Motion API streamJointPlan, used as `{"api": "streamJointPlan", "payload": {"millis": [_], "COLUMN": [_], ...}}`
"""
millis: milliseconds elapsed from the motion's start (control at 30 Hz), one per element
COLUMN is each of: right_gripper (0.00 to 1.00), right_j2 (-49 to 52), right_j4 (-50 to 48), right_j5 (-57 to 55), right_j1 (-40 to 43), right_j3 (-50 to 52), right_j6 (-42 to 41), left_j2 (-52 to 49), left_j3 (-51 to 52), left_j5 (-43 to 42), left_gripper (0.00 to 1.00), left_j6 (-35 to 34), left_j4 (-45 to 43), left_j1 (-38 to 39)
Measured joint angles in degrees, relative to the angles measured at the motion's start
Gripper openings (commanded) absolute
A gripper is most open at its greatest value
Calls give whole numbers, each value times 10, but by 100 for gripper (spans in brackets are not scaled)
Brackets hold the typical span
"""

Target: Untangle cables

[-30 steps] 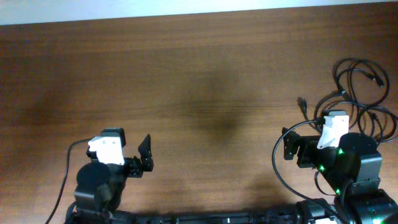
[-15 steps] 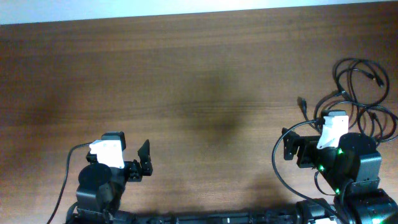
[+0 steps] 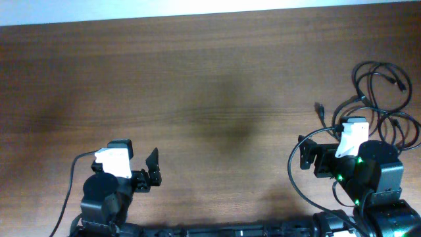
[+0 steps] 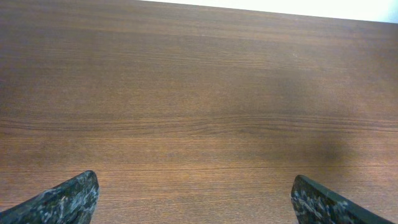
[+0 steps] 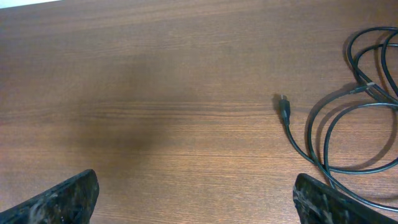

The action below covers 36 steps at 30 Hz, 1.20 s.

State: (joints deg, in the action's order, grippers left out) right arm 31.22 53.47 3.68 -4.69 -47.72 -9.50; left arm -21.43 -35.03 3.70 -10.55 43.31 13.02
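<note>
Brown wood-grain worktop (image 3: 210, 72) fills your view. Your thin black looped cables (image 3: 385, 99) lie tangled at its far right edge, with one small dark plug (image 5: 283, 106) at a loose end lying toward the middle. Your right end effector (image 5: 196, 202) has its fingers spread wide apart, near the loops but not touching them. Your left end effector (image 4: 196, 205) is likewise spread apart over bare wood, well apart from the cables.

arms (image 3: 104, 196): black, white wrist caps | right: green LEDs | fingers (image 4: 69, 199): dark speckled
</note>
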Motion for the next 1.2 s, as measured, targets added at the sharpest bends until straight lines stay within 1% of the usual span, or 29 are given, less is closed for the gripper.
{"api": "streamJointPlan", "payload": {"millis": [300, 400, 467, 500, 533, 567, 633, 667, 767, 833, 900, 967, 1100, 1200], "right_gripper": [99, 99, 99, 99, 99, 98, 99, 99, 99, 99, 99, 99, 98, 99], "right_j2": [-10, -76, -152, -187, -233, -256, -299, -304, -304, -305, -305, -306, -306, -305], "right_j4": [-1, -5, -51, -86, -142, -170, -265, -313, -520, -638, -674, -680, -502, -494], "right_j5": [-7, -37, -45, -47, -48, -49, -50, -50, -52, -54, -54, -54, -54, -54], "right_j1": [0, 0, 0, 0, 0, 0, 0, 0, 0, 0, 0, 0, 0, 0], "right_j3": [5, 21, 66, 93, 135, 161, 222, 244, 338, 398, 434, 465, 471, 471], "right_j6": [3, 9, 19, 22, 23, 24, 24, 25, 26, 27, 29, 48, 87, 97], "left_j2": [0, 0, 0, 0, 0, 0, 0, 0, 0, 0, 0, 0, 0, 0], "left_j3": [0, 0, 0, 0, 1, 1, 1, 1, 2, 2, 2, 2, 2, 2], "left_j5": [0, 0, 0, 0, 0, 0, 0, 0, 0, 0, 0, 0, 0, 0], "left_gripper": [99, 99, 99, 99, 99, 99, 99, 99, 99, 99, 99, 99, 99, 99], "left_j6": [0, 0, 0, 0, 0, 0, 0, 0, 0, 0, 0, 0, 0, 0], "left_j4": [7, 21, 29, 29, 30, 30, 29, 30, 30, 30, 30, 30, 30, 30], "left_j1": [0, 0, 0, 0, 0, 0, 0, 0, 0, 0, 0, 0, 0, 0]}}
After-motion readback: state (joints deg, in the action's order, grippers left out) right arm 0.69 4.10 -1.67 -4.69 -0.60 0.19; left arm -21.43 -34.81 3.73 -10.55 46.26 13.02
